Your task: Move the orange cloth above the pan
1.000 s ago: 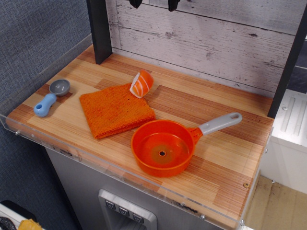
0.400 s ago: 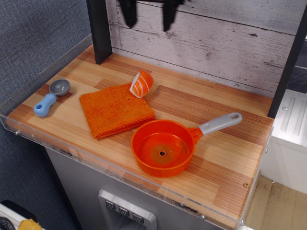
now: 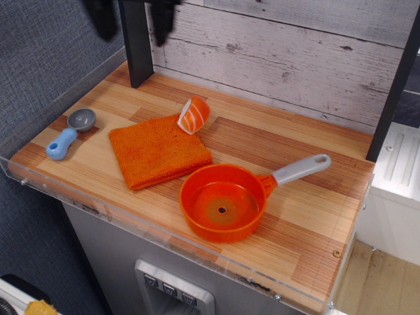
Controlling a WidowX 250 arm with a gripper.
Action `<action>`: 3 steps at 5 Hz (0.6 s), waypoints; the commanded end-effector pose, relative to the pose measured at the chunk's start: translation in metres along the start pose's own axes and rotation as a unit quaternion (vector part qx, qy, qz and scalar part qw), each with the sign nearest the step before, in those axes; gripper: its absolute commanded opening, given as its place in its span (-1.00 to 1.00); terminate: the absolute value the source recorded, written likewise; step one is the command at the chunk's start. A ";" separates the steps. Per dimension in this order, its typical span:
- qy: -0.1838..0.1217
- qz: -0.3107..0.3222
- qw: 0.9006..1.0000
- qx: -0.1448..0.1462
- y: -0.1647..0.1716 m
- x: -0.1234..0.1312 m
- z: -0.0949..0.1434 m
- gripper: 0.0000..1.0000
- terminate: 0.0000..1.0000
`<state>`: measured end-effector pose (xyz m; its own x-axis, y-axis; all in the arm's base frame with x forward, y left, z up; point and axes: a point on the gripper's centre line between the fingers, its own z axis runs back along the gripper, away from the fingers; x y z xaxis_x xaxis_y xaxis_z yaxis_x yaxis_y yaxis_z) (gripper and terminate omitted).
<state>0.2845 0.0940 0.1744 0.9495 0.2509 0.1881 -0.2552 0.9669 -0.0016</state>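
**Observation.image view: one cloth, one pan, two small toys on the counter**

Observation.image looks down at a wooden counter (image 3: 289,197) with a clear plastic edge along its front and left sides. Four loose items lie on it, one of each kind.

One orange cloth (image 3: 159,151) lies flat and folded on the left half of the counter, roughly square. Its lower right corner comes just beside the pan's rim; whether the two touch cannot be told. One pan (image 3: 223,202) sits upright in front of and to the right of the cloth, near the front edge. Its bowl is orange with a small hole at the centre, and its single light grey handle (image 3: 302,168) points off to the right and slightly back.

One orange-and-white striped toy (image 3: 194,114) stands at the cloth's back right corner, touching or overlapping its edge. One small scoop (image 3: 71,133) with a grey bowl and blue handle lies near the left edge, apart from the cloth.

One gripper (image 3: 130,16) shows at the top left, high above the counter and well apart from every item. Two dark blurred fingers (image 3: 100,16) hang down on either side of a black upright post (image 3: 136,46), with a wide gap between them, so the jaws stand apart. Nothing is held between them.

A whitewashed plank wall (image 3: 282,59) backs the counter.
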 end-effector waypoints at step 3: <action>-0.029 0.021 0.999 0.009 0.022 -0.015 -0.057 1.00 -1.00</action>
<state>0.2738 0.1142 0.1066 0.9304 0.2986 0.2125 -0.3059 0.9521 0.0014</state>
